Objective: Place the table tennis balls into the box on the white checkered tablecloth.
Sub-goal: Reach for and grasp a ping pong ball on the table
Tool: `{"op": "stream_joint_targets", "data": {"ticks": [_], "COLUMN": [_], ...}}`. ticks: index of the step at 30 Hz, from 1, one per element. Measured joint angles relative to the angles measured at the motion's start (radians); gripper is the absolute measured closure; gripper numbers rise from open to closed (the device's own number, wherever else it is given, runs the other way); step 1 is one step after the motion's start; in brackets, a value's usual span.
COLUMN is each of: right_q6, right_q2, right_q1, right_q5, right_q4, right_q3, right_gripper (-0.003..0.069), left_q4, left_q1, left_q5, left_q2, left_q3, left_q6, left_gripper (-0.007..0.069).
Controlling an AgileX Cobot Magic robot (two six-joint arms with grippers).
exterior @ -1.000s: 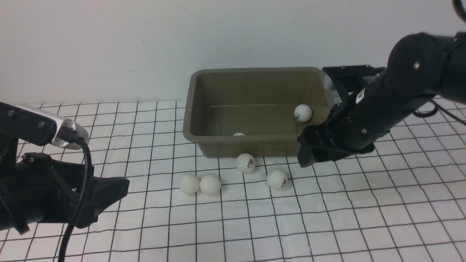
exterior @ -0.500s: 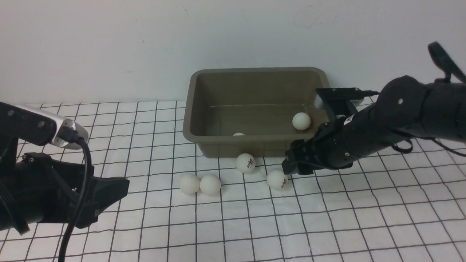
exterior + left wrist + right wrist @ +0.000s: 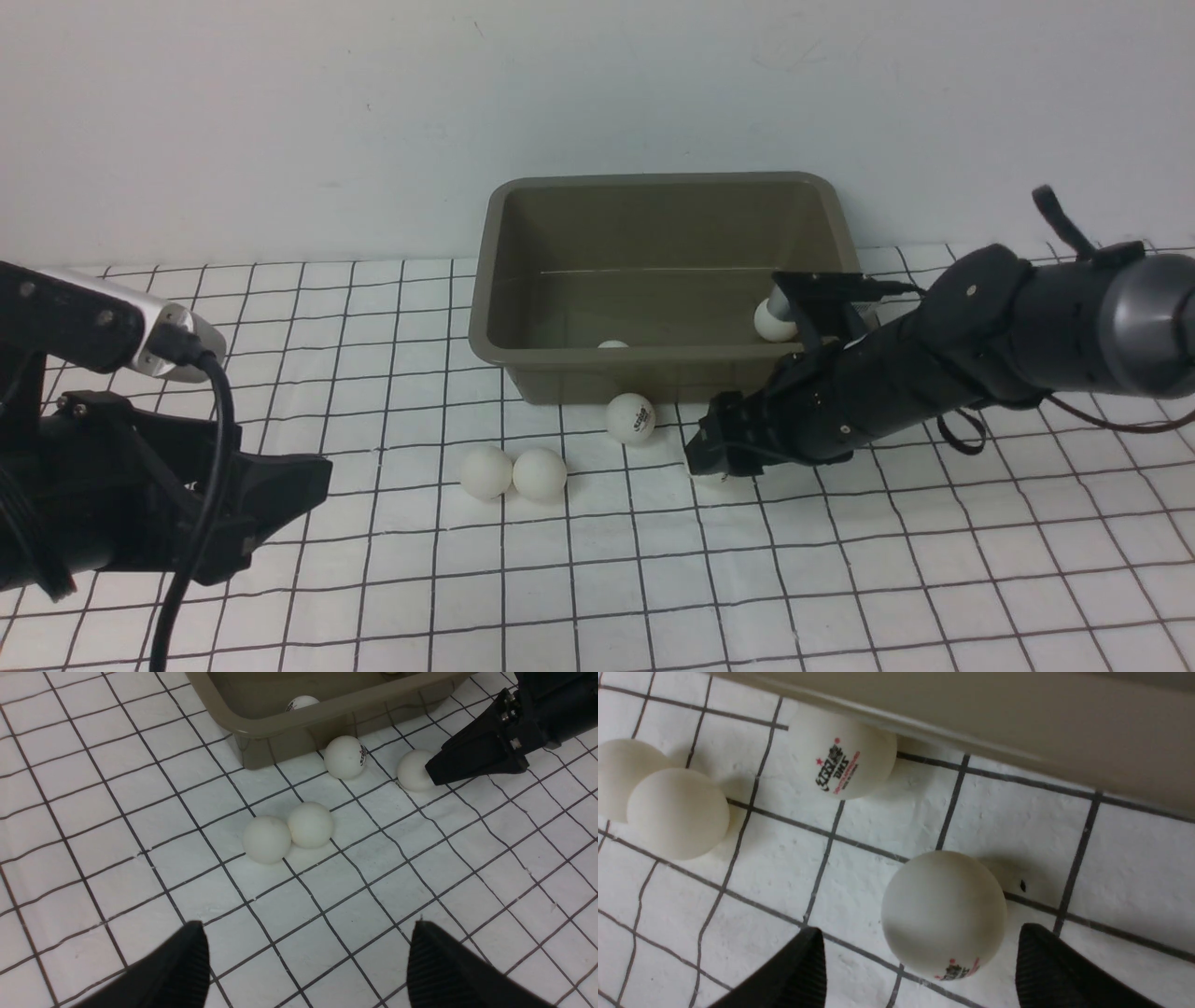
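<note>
Checkered tablecloth (image 3: 840,579) before a pale wall (image 3: 280,121) holds four balls (image 3: 540,473); right end effector (image 3: 920,933) spread around one.

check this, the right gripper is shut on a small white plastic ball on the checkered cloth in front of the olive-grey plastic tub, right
Not shut: the right gripper is open. The right wrist view shows its fingertips apart on either side of the small white plastic ball, which does lie on the checkered cloth in front of the olive-grey plastic tub.

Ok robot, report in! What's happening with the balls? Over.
Right gripper open around one ball. Left gripper open, empty. Two balls in box, three more loose. Nothing blocking.
</note>
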Motion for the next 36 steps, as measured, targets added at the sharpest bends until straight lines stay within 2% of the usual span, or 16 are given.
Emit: {"op": "stream_joint_targets", "data": {"ticks": [9,15,19,22,23,24,26,28,32,36], "right_q6": [-0.111,-0.157,-0.161,-0.161,-0.162,-0.162,-0.162,-0.162,-0.161,-0.161], "right_q2": [0.039,0.042,0.042,0.042,0.042,0.041,0.043,0.045,0.045,0.045], "right_q1": [0.000,0.000,0.000,0.000,0.000,0.000,0.000,0.000,0.000,0.000], "right_q5": [-0.022,-0.032,-0.032,-0.032,-0.032,-0.031,-0.031,-0.032,-0.032,-0.025], "right_q4": [0.127,0.184,0.186,0.184,0.187,0.187,0.181,0.175,0.168,0.164], "right_q3": [0.000,0.000,0.000,-0.001,-0.001,-0.001,-0.001,-0.001,-0.001,-0.001], "right_gripper": [0.0170,0.0235,0.0361,0.0403,0.0454,0.0540,0.0608,0.0640,0.0606,0.0501], "left_q4": [0.000,0.000,0.000,0.000,0.000,0.000,0.000,0.000,0.000,0.000], "left_q1": [0.000,0.000,0.000,0.000,0.000,0.000,0.000,0.000,0.000,0.000], "left_q5": [0.000,0.000,0.000,0.000,0.000,0.000,0.000,0.000,0.000,0.000], "left_q2": [0.000,0.000,0.000,0.000,0.000,0.000,0.000,0.000,0.000,0.000], "left_q3": [0.000,0.000,0.000,0.000,0.000,0.000,0.000,0.000,0.000,0.000], "left_q6": [-0.001,-0.001,-0.001,0.000,0.000,0.000,0.000,0.000,0.000,0.000], "left_gripper": [0.0114,0.0114,0.0114,0.0114,0.0114,0.0114,0.0114,0.0114,0.0114,0.0114]}}
